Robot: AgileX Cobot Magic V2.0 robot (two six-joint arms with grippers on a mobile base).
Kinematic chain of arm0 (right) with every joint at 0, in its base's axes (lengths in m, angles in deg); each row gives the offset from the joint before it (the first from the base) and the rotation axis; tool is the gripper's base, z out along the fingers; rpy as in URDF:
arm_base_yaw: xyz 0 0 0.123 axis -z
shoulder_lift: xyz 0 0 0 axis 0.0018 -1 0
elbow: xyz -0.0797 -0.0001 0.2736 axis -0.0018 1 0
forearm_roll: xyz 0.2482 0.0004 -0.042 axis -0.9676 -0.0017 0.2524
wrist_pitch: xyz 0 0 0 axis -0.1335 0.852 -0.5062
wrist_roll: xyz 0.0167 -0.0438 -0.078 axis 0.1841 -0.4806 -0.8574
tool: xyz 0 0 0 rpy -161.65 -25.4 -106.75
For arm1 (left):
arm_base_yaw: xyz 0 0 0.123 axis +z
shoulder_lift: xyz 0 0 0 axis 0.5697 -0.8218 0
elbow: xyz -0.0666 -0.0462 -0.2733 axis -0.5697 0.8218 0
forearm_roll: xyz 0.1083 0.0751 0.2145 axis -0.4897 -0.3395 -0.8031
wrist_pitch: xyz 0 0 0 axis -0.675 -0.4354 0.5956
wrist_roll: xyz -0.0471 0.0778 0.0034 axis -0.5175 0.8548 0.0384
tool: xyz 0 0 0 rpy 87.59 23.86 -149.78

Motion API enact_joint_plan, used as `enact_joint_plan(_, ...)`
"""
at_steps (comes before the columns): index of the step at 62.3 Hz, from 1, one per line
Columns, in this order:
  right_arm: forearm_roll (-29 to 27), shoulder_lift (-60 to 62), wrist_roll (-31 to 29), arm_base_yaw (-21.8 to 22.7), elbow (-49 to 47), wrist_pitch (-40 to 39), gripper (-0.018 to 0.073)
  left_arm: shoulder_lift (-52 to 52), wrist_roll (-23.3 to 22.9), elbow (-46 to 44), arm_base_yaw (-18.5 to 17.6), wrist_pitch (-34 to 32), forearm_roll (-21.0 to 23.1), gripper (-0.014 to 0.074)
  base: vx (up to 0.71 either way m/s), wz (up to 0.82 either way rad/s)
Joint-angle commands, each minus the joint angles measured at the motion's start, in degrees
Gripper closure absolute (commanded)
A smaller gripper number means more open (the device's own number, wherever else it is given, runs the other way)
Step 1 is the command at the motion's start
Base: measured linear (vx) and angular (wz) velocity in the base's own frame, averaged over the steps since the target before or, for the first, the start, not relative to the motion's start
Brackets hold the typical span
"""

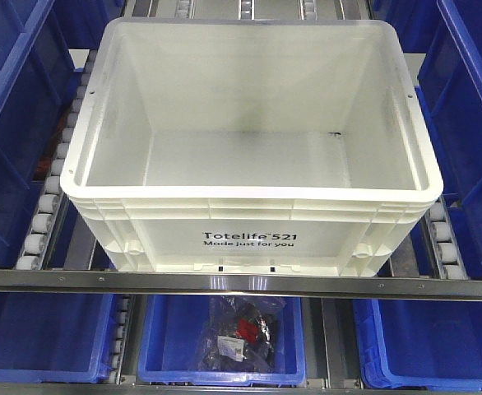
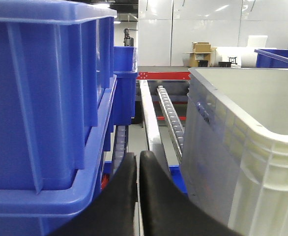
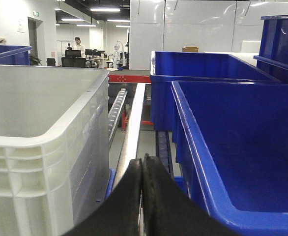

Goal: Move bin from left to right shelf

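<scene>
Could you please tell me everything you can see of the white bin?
The bin is a white rectangular plastic tote with a ribbed rim and black print, "Totelife 521 Made just for you", on its front wall. It stands upright, open-topped, empty but for dark scuffs inside, on the shelf's rollers, with blue bins at both sides.

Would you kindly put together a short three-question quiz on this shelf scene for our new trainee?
1. True or false: the white bin holds packaged parts.
2. In the left wrist view, the left gripper points into a gap between: A) the white bin and a blue bin; B) two white bins; C) two cardboard boxes.
3. Fill in: in the front view, the lower blue bin with bagged items is the ___ of three.
Key: 1 false; 2 A; 3 middle.
</scene>
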Motion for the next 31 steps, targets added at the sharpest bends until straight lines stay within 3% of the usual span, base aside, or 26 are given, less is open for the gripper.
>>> enact_joint_plan(1, 0.3, 0.6, 0.0, 0.2, 0.5, -4.5, 0.0568, 0.5, -0.4, -1.3, 0.1, -4.4, 0.2, 0.0594, 0.00, 0.00)
enact_joint_plan(31, 0.3, 0.6, 0.0, 0.2, 0.5, -4.5, 0.0568, 0.5, -0.4, -1.3, 0.1, -4.4, 0.2, 0.0594, 0.00, 0.00)
